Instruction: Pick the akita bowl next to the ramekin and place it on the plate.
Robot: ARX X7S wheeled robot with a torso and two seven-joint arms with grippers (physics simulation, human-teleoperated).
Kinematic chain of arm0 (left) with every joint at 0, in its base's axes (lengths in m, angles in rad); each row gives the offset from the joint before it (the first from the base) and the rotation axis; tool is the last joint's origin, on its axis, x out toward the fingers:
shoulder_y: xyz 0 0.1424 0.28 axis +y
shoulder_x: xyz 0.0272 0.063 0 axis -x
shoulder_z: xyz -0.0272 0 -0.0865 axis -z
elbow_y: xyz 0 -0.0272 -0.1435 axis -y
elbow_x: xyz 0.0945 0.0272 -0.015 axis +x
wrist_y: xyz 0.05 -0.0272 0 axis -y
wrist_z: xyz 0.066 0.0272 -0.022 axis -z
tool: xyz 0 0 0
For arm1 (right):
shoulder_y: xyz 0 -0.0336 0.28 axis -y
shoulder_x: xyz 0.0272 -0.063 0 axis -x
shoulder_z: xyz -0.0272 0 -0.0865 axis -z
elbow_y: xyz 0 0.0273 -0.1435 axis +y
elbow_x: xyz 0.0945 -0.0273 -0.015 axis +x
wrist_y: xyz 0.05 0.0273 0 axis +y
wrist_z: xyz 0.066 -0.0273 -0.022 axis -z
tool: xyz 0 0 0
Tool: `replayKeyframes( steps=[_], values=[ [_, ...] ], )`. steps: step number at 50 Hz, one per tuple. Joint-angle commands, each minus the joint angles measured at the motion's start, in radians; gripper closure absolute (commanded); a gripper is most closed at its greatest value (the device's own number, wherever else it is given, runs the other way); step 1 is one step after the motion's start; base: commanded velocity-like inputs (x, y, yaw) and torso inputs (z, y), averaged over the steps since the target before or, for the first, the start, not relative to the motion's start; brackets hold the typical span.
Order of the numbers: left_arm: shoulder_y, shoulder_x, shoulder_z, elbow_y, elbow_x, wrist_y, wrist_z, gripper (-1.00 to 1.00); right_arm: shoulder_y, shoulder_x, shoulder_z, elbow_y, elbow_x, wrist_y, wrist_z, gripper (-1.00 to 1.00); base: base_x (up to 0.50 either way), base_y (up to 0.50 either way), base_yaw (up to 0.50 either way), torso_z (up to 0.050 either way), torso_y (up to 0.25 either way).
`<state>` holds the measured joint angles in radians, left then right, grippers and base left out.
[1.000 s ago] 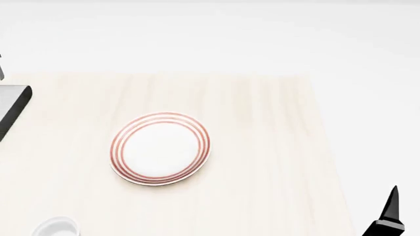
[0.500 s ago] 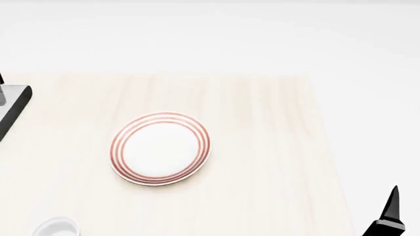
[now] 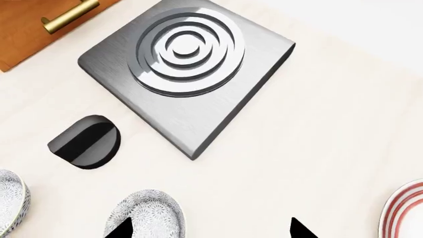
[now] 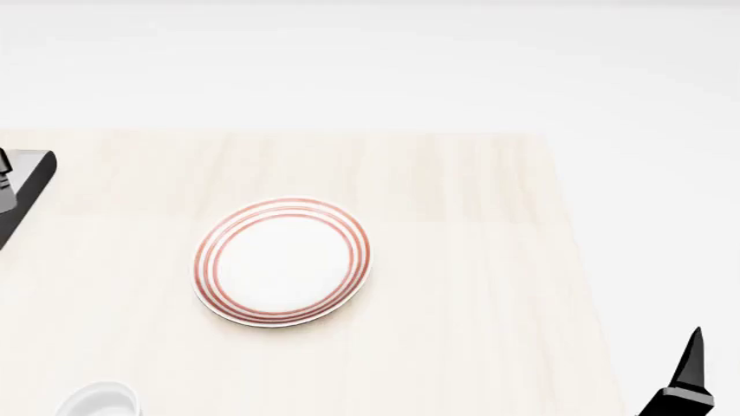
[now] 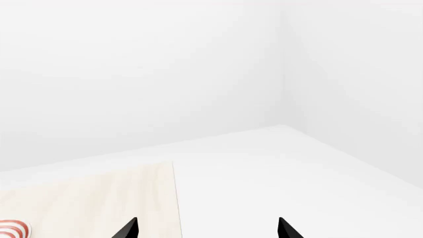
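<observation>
In the left wrist view two grey-and-white patterned akita bowls stand on the pale wood: one (image 3: 146, 214) by a fingertip of my left gripper (image 3: 211, 231), the other (image 3: 9, 206) cut off at the frame edge. The ramekin (image 4: 100, 402) shows only in the head view, so I cannot tell which bowl is next to it. My left gripper is open and holds nothing. The red-ringed plate (image 4: 283, 262) lies mid-table, and its rim (image 3: 403, 210) also shows in the left wrist view. My right gripper (image 5: 207, 231) is open and empty by the table's right edge; one black finger (image 4: 691, 366) shows in the head view.
A steel burner plate (image 3: 188, 64) with raised rings and a black knob (image 3: 86, 141) lie beyond the bowls. A wooden drawer front with a brass handle (image 3: 66, 15) is past them. The burner's corner (image 4: 21, 195) sits at the head view's left edge.
A dark piece at the head view's left edge, over the burner plate, has come lower. The plate, ramekin and right gripper have not moved.
</observation>
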<state>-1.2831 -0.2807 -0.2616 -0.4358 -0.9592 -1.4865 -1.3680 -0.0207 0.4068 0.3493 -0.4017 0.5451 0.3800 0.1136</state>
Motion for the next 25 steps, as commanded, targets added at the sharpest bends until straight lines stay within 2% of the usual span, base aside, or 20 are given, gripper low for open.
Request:
replayKeyframes(
  steps=[1, 9, 11, 25],
  values=[
    [0.028, 0.014, -0.024, 0.019, -0.013, 0.02, 0.038, -1.0, 0.0, -0.021, 0.02, 0.018, -0.021, -0.017, -0.02, -1.0, 0.0, 0.0, 0.0, 0.0, 0.0],
    [0.044, 0.006, -0.005, 0.019, -0.011, 0.05, 0.07, -1.0, -0.001, -0.016, 0.022, 0.004, -0.013, -0.006, -0.012, -1.0, 0.0, 0.0, 0.0, 0.0, 0.0],
    [0.037, 0.007, -0.028, 0.024, -0.023, 0.035, 0.047, -1.0, 0.0, -0.017, 0.02, 0.012, -0.016, -0.012, -0.015, -1.0, 0.0, 0.0, 0.0, 0.0, 0.0],
    [0.027, 0.005, -0.052, -0.023, -0.019, 0.128, 0.097, -1.0, 0.0, -0.013, 0.02, 0.009, -0.011, -0.009, -0.011, -1.0, 0.0, 0.0, 0.0, 0.0, 0.0]
  ],
)
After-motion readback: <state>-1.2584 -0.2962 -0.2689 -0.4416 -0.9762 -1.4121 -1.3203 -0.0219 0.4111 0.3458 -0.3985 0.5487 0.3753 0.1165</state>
